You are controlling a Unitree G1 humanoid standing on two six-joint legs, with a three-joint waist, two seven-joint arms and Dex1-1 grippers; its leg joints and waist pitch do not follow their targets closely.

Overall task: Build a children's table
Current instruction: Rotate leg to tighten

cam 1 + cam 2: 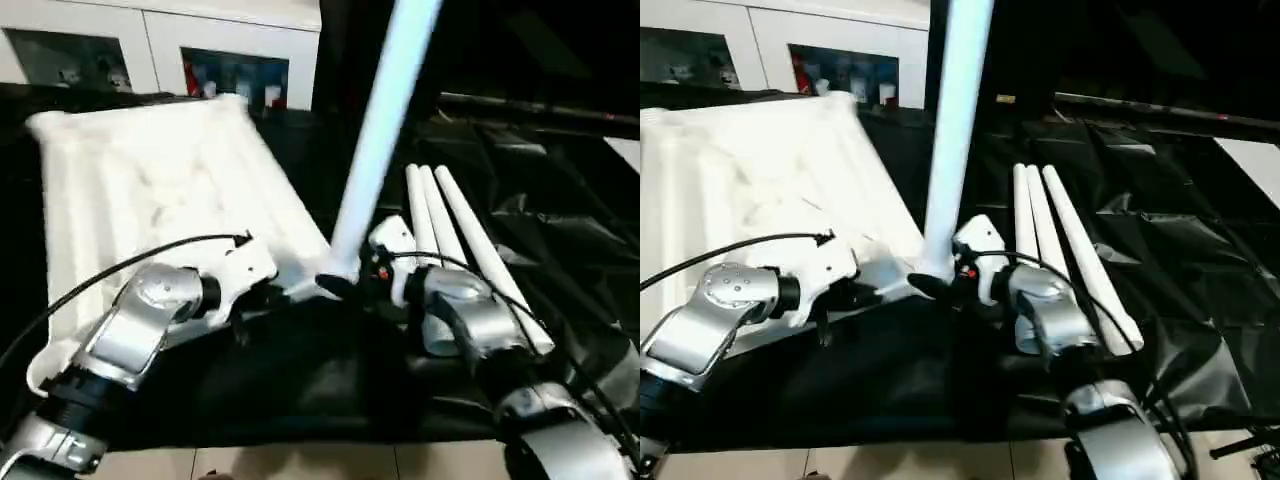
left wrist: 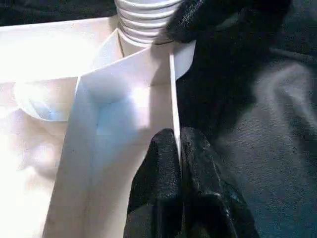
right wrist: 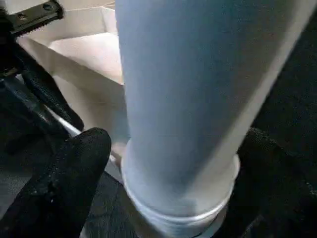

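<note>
Tabletop [image 1: 150,190]: white, lying upside down with its ribbed underside up on the black-draped work table [image 1: 560,240]; it fills the left half of my head views, its near right corner between my two grippers
Standing leg [image 1: 378,140]: one white tube rising from that near corner socket, leaning a little toward the right in my head views; ridged rings at its foot show where it meets the socket in my left wrist view
Spare legs [image 1: 455,240]: three white tubes side by side, two close together and the right one fanned away at its near end, on the black cloth just right of the standing leg; their near ends pass behind my right forearm
Left gripper [image 2: 179,158]: my two black fingers pressed together on the thin upright edge wall of the tabletop, close to the socket corner; the wall runs straight between the pads
Right gripper [image 3: 168,183]: my fingers [image 3: 69,183] stand wide apart on either side of the standing leg's foot; there is a gap between the one finger and the tube, so I am not squeezing it
Cabinet [image 1: 230,60]: white with glass doors, behind the work table at the far left
</note>
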